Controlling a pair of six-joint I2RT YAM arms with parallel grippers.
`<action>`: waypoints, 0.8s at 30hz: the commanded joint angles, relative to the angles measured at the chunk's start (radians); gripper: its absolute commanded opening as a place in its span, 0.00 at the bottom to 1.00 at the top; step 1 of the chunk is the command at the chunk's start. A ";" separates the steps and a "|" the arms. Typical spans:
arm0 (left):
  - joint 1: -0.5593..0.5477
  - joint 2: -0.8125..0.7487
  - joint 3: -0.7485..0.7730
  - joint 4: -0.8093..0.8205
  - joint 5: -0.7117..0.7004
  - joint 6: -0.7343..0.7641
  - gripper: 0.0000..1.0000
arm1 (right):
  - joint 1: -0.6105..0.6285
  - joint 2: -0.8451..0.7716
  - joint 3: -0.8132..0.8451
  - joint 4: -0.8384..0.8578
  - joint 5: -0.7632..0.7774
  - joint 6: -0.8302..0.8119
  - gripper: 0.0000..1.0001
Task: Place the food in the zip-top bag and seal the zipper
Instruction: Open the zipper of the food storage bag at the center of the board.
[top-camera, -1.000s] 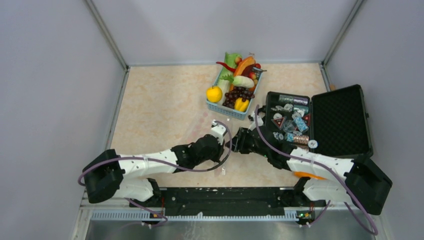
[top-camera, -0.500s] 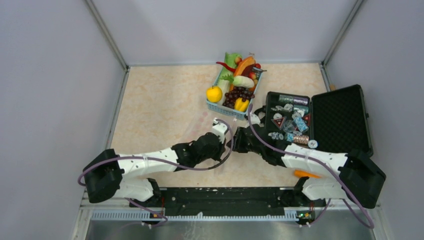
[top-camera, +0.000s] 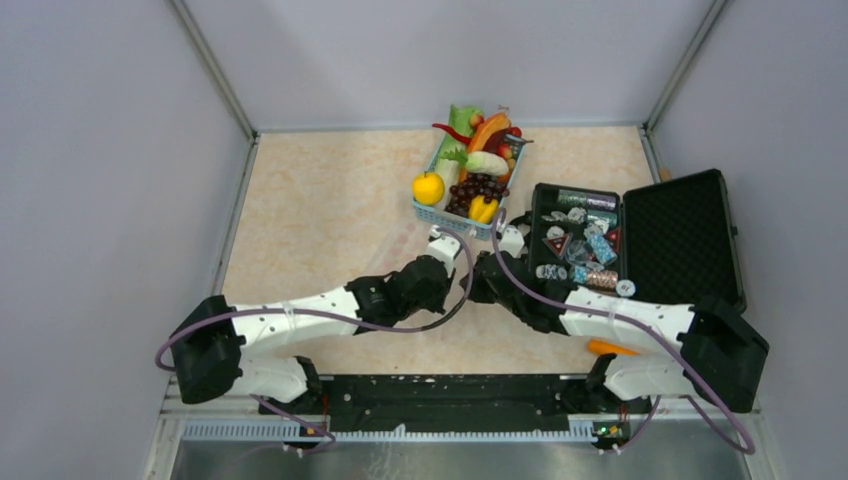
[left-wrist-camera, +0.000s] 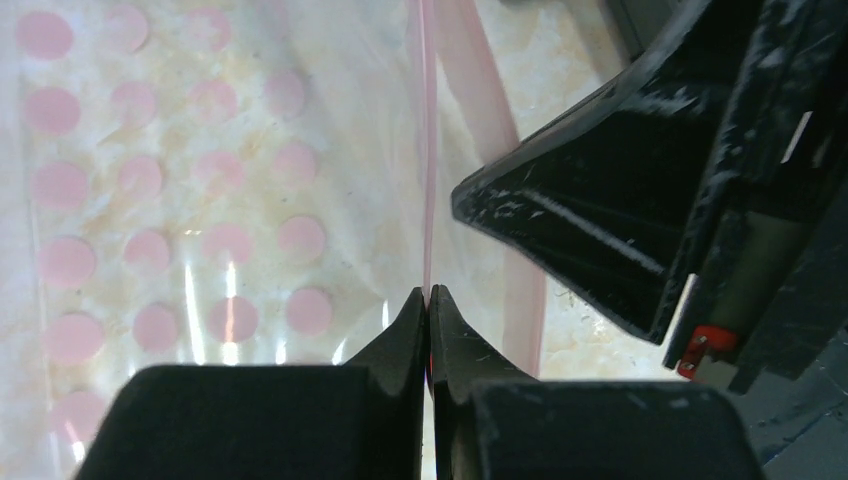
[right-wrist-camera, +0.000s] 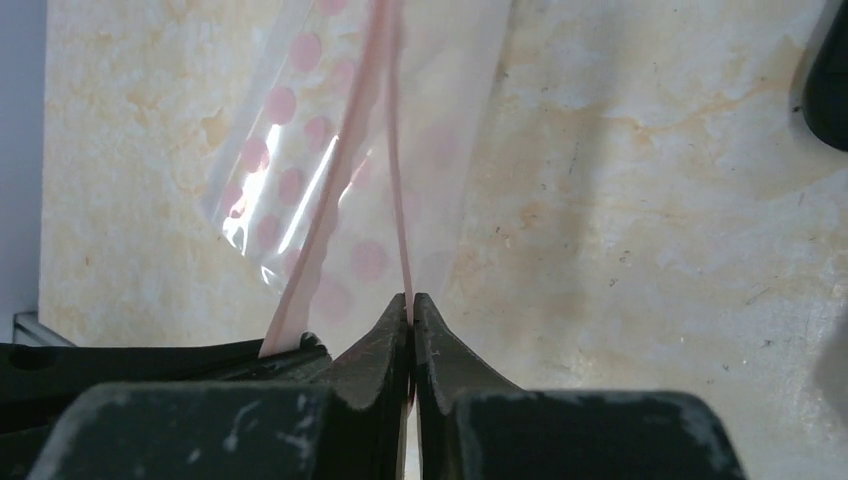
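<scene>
– Top external view first: what are the surface and the room?
– A beige marbled table between plain grey walls. The blue basket stands on it with the food inside.
– Where is the zip-top bag?
– On the near side of the basket, beside its near-left corner, between the two claws. From above it is too faint to tell its long axis.
– And in the wrist views?
– The zipper runs straight away from the fingertips, and the dotted sheet spreads to its left. I see two pink strips.
– The claws?
– The left gripper is pinched tight on one thin strip. The right gripper, just beside it, is closed on the other strip.
</scene>
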 joint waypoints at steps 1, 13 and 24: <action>-0.004 -0.057 0.024 -0.048 -0.087 -0.025 0.00 | 0.015 -0.049 -0.027 0.039 0.084 0.038 0.00; -0.007 -0.165 0.172 -0.244 -0.288 -0.047 0.00 | 0.016 -0.158 -0.020 -0.050 0.123 0.024 0.00; -0.020 -0.193 0.298 -0.344 -0.461 0.039 0.00 | 0.016 -0.191 0.050 0.161 -0.087 -0.103 0.00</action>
